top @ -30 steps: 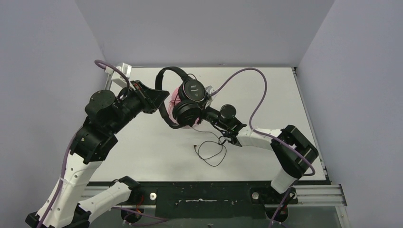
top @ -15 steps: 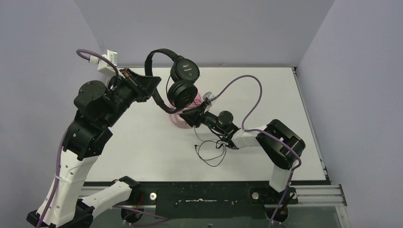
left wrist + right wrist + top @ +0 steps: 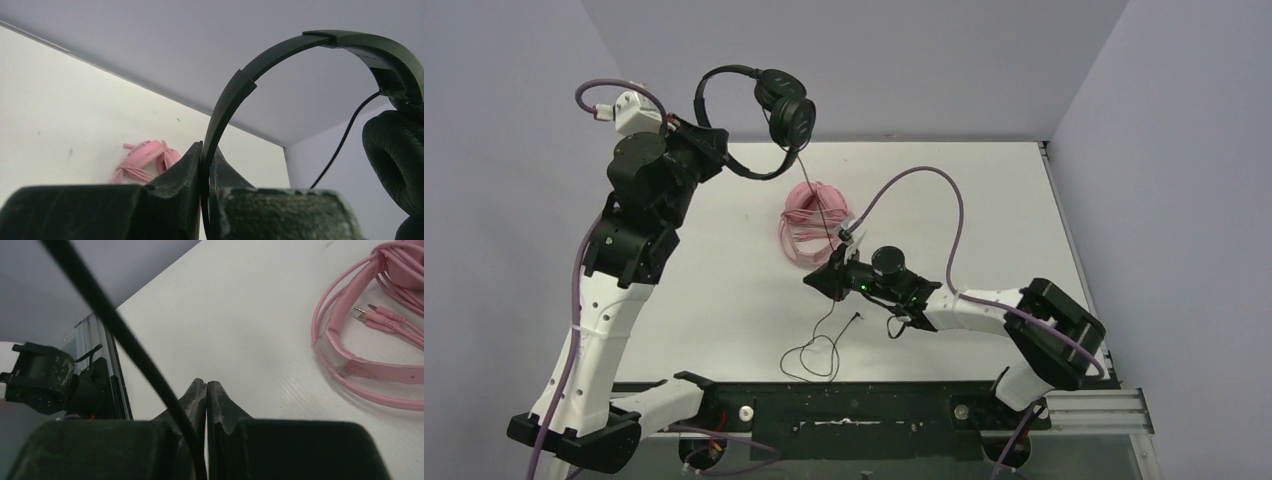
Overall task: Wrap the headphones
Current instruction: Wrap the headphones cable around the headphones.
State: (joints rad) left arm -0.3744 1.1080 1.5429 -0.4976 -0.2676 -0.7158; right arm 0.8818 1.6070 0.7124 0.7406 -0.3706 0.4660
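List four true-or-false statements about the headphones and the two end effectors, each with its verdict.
1. The left end effector pinches the black headphones by the headband. True.
2. The pink headphones lie on the table, with neither arm holding them. True.
3. The black headphones lie flat on the table. False: they are held up in the air, off the table.
4. The right end effector is wide open. False: its jaws are shut.
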